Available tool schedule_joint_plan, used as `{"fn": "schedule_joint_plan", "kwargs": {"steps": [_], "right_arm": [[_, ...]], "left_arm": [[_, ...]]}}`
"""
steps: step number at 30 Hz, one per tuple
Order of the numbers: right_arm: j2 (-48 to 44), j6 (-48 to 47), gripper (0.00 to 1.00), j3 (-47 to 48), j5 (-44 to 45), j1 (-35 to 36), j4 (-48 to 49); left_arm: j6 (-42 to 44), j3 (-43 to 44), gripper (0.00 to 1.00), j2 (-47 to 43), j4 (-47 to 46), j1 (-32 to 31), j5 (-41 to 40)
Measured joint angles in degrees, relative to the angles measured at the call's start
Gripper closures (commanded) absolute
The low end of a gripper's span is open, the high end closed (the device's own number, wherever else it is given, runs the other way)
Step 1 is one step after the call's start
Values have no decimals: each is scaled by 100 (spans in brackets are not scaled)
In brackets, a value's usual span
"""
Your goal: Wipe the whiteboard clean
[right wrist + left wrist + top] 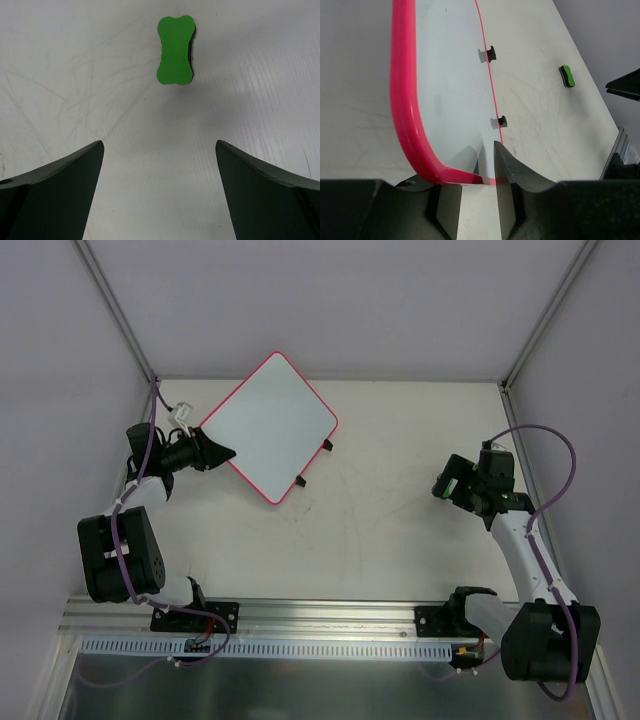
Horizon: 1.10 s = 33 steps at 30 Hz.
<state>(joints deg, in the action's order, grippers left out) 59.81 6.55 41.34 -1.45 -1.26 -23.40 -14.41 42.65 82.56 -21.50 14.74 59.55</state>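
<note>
Whiteboard (268, 425) lies angled toward the table's (380, 540) far-left corner; left gripper (222, 452) fingers sit narrowly parted around its edge, grip unclear. Right gripper (160, 145) fingers are spread wide near the green eraser (175, 50).

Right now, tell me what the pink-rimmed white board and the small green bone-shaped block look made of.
Pink-rimmed white board: glossy hard face, likely coated plastic or melamine, given faint reflections; rim looks like smooth moulded plastic. Small green bone-shaped block: matte top, probably foam, over a dark layer, maybe felt.
</note>
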Motion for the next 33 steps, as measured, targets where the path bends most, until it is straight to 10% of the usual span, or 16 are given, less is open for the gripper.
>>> {"fn": "schedule_joint_plan", "kwargs": {"steps": [6,28,33], "right_arm": [[-46,0,1,-9,-2,0,4],[-245,2,1,-256,-7,0,4],[-304,2,1,-280,-7,0,2]], "left_arm": [[81,0,68,59,46,37,-2],[181,-44,1,33,136,35,-369],[168,-55,1,-142,278,35,-629]]}}
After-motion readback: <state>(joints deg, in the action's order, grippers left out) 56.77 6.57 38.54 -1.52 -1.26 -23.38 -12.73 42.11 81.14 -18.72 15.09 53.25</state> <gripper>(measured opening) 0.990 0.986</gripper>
